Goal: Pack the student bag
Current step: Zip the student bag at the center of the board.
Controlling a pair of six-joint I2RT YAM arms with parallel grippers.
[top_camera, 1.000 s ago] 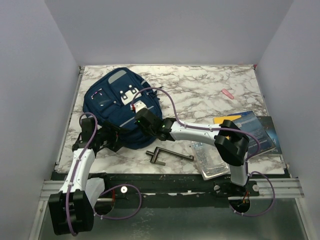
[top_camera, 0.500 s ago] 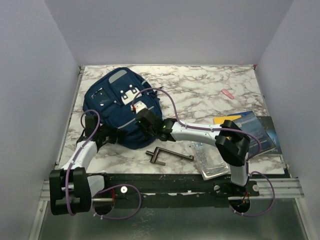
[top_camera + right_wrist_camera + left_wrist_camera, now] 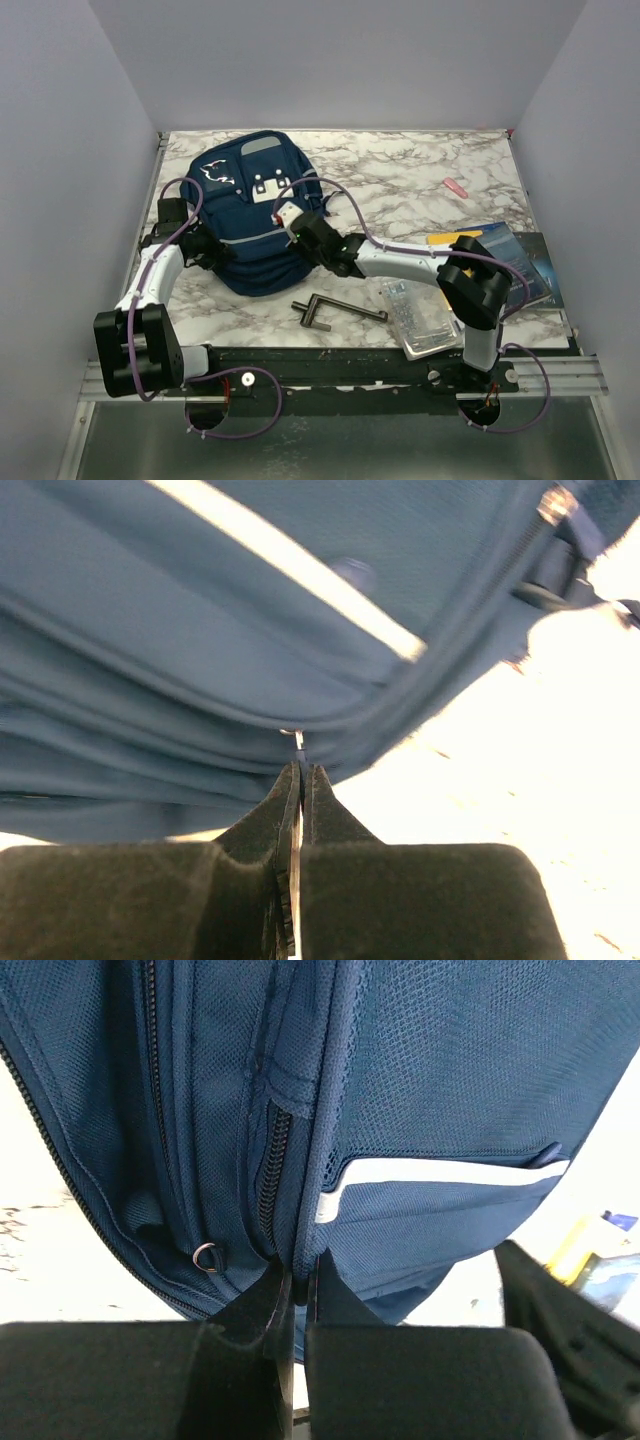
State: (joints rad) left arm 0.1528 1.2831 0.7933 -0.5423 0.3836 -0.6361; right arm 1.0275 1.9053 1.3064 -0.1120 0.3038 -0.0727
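Your left fingers (image 3: 292, 1290) were pinched shut on a fold of the student bag (image 3: 245, 225), right beside a zip line, with the navy cloth rising straight ahead of the tips. Your right fingers (image 3: 292, 800) were also closed. They nipped a small metal tab (image 3: 298, 742) at the bag's seam, which I took for a zip puller, though it was too small to be sure.

The bag lay on the counter (image 3: 400, 180) between the two sets of fingers, the left on its left flank and the right on its right flank. Its long axis ran away from you, grey-trimmed top farthest off. Both arms were equally close, since each already touched it. The coming move, I judged, hung on that tab: it sat dead ahead of the right fingertips, and the zip ran off sideways from it along the seam, so a pull would need the left grip to hold the cloth taut.

Nearer you and to the right of the right fingers lay an L-shaped metal tool (image 3: 335, 310), a clear case (image 3: 420, 318) and some books (image 3: 500, 258). A pink item (image 3: 456, 187) sat farther off. None of these blocked the zip; the right arm itself crossed above them.
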